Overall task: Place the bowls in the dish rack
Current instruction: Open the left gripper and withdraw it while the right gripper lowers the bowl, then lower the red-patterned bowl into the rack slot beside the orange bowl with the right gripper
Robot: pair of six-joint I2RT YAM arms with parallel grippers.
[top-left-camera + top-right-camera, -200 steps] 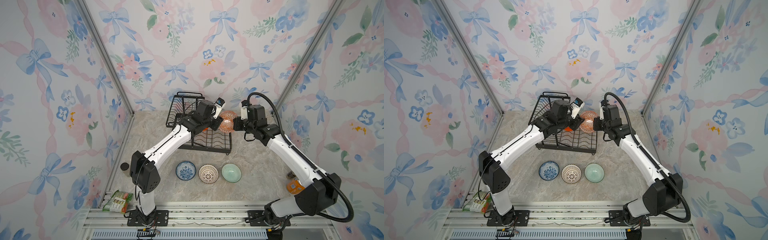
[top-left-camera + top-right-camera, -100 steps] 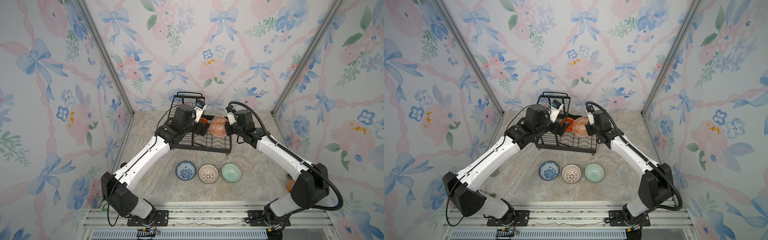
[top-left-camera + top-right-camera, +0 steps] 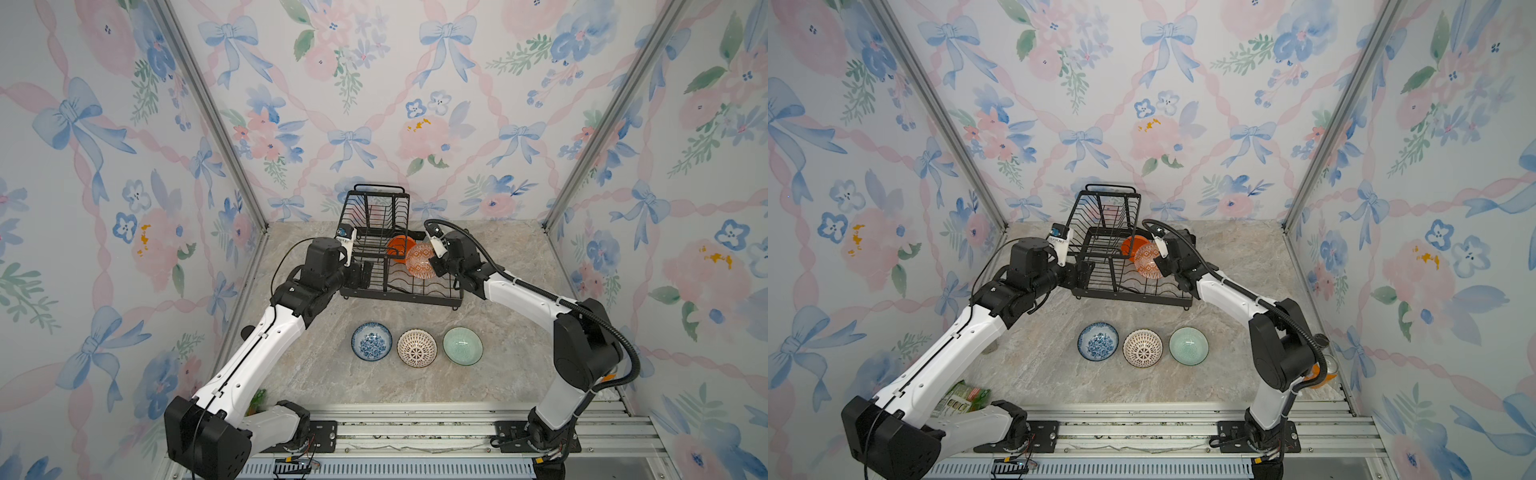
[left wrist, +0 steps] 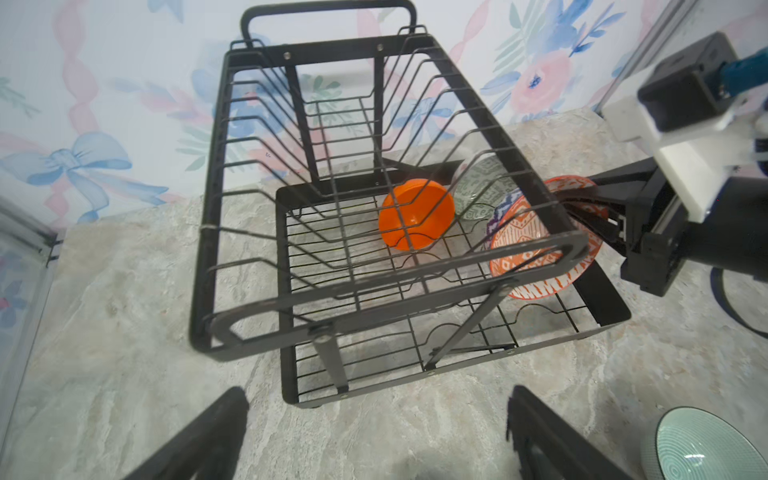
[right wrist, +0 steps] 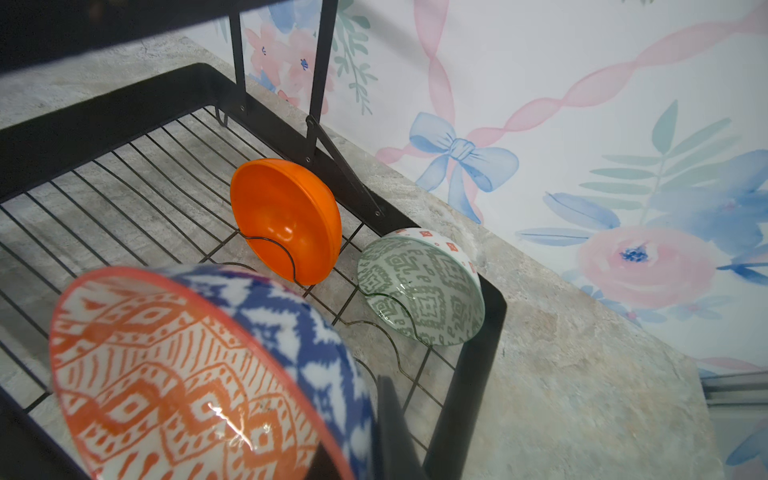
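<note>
Right wrist view, lower left: orange-white patterned bowl (image 5: 187,374) on edge, clamped at its rim by right gripper (image 4: 571,203), over dish rack (image 5: 469,374) wires; centre, beyond: plain orange bowl (image 5: 286,220), grey-green patterned bowl (image 5: 419,286) slotted; suggest seating in nearest free slot before release; left gripper (image 4: 376,395) wide apart, empty.

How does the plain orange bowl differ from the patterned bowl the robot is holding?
The plain orange bowl is one solid colour; the patterned bowl is orange-and-white inside, blue-and-white outside. The plain orange bowl stands free on edge in a dish rack slot; the patterned bowl is pinched at its rim by the right hand, tilted over the rack. Both are small and round.
</note>
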